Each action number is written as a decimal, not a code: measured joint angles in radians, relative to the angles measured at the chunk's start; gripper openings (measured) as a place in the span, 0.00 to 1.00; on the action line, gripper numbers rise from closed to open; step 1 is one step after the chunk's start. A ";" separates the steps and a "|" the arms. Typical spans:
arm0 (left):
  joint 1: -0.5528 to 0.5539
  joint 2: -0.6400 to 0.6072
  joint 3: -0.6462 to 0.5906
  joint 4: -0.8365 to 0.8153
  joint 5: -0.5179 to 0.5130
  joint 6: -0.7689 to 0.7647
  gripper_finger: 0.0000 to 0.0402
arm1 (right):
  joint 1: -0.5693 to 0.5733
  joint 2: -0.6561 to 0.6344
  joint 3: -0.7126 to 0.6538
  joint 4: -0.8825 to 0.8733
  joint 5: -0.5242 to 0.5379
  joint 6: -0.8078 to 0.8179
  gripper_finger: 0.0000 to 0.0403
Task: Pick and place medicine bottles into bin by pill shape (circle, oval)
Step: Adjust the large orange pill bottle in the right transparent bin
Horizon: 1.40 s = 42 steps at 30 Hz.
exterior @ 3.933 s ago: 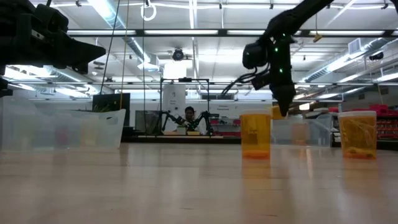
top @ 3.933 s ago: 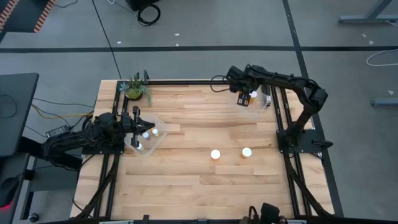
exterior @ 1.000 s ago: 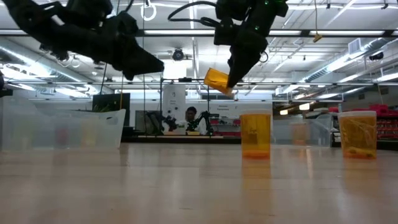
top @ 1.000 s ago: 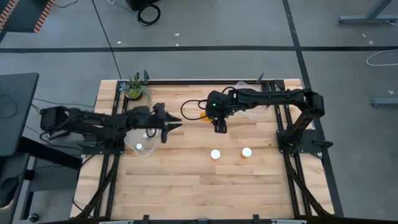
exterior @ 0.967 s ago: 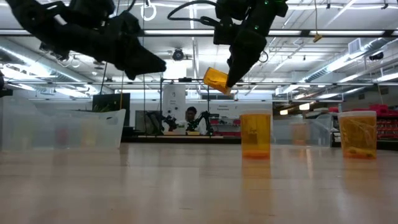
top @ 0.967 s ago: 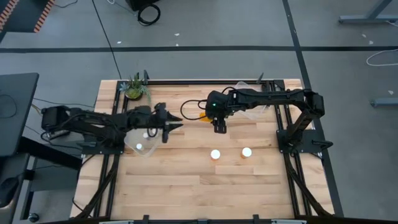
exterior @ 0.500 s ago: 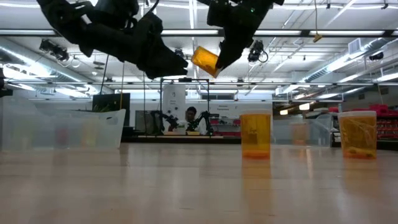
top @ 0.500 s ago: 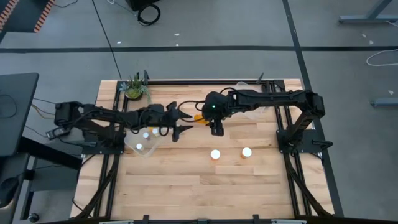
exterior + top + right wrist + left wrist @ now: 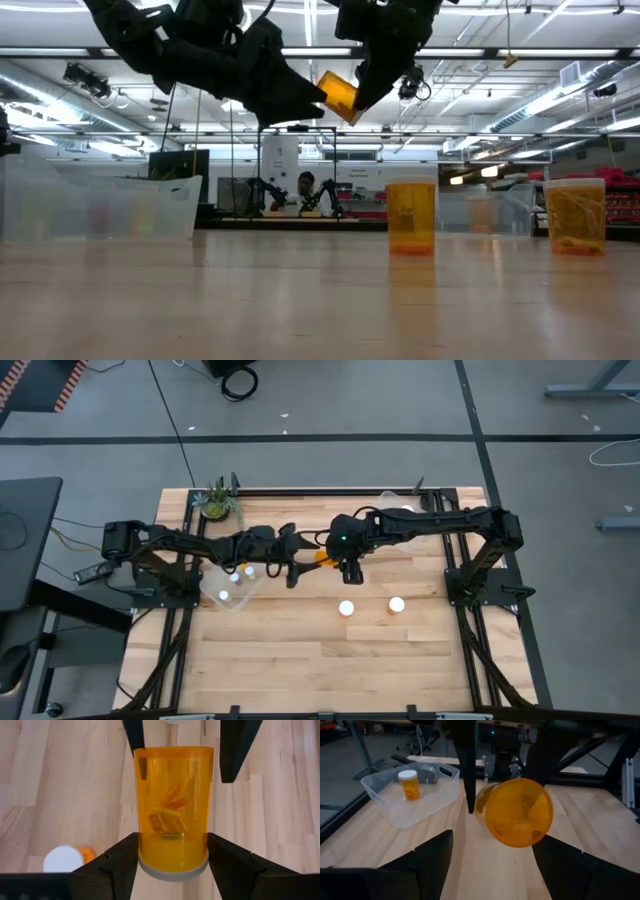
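An amber medicine bottle (image 9: 172,805) with orange pills inside hangs high over the table's middle (image 9: 322,557), tilted in the low view (image 9: 338,95). My right gripper (image 9: 172,840) is shut on it. My left gripper (image 9: 492,842) reaches in from the table's left and is open. Its two fingers (image 9: 132,735) stand on either side of the bottle's base end (image 9: 519,812); I cannot tell whether they touch it. Two more medicine bottles (image 9: 347,607) (image 9: 397,604) stand upright on the table nearer the front edge. My right gripper pinches the bottle's round wall just beside its cap (image 9: 147,850) between its two fingers, which lie across the bottle. It comes from the table's right, slanting down. The bottle is lifted clear and tilted, its base toward my left gripper.
A clear bin (image 9: 252,585) at the table's left holds white-capped bottles. A second clear bin (image 9: 385,805) at the far right holds one bottle (image 9: 409,784). A potted plant (image 9: 217,502) stands at the far left corner. Bare wood lies along the near side.
My left gripper has gone toward the table's right, up to the held bottle, and has opened around its base end. My right gripper has risen a little and shifted well left with the bottle, which has stayed tilted and clear of the table.
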 joint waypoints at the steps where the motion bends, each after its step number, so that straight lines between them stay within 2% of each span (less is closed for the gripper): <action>1: 0.000 0.000 0.000 0.003 0.001 0.000 0.70 | 0.000 0.000 0.000 0.000 0.000 0.000 0.56; 8: -0.026 0.005 0.000 0.012 0.000 0.003 0.70 | 0.000 0.000 -0.001 0.006 0.041 0.000 0.56; 16: -0.034 0.022 0.000 0.108 -0.002 0.006 0.70 | 0.000 0.000 -0.002 0.006 0.042 0.000 0.56; 24: -0.031 0.025 -0.001 0.103 -0.013 0.006 0.69 | 0.000 0.000 -0.002 0.016 0.042 -0.003 0.56; 37: -0.031 0.025 0.000 0.097 -0.041 0.009 0.47 | 0.000 0.000 -0.002 0.016 0.042 -0.011 0.56; 42: -0.031 0.024 0.000 0.096 -0.041 0.009 0.45 | 0.000 0.000 -0.002 0.016 0.042 -0.017 0.56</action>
